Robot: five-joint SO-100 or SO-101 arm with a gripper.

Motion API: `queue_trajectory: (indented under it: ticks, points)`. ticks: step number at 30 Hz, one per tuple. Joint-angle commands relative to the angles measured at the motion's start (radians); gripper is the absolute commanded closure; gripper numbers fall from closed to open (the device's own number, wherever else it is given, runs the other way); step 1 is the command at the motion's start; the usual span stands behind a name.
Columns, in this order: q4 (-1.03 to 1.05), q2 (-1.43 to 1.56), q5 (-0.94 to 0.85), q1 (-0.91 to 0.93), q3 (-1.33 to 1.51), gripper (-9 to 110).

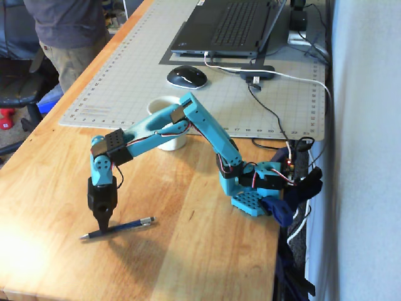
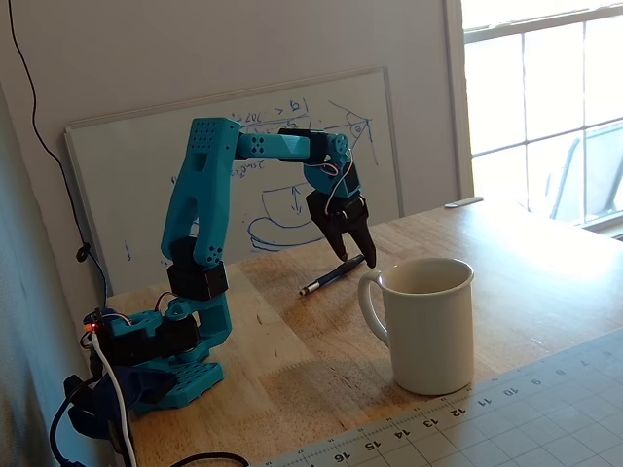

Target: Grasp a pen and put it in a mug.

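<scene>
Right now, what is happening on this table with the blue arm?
The arm is reaching down for the pen, which lies flat on the wooden table. Its gripper points straight down, with the fingers at the pen's barrel, seemingly on either side of it. Whether they have closed on it I cannot tell; the pen is not lifted. The mug stands upright and apart, near the cutting mat, with no pen in it.

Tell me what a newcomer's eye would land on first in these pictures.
First, the bright blue arm stretched low across the wooden table, its black gripper pointing down onto the pen near the front edge in a fixed view. Next, the cream mug standing large in the foreground of a fixed view, beside the cutting mat.
</scene>
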Motion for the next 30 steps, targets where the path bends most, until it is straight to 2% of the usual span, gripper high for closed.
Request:
queue_trajectory:
  ticks: [1, 8, 20, 30]
  points:
    - [-0.012, 0.002, 0.000, 0.008, -0.071, 77]
    - [-0.005, -0.008, 0.006, -0.002, -0.069, 79]
    - [-0.002, -0.008, 0.009, -0.028, -0.069, 97]
    - [-0.003, 0.009, 0.011, -0.026, -0.084, 100]
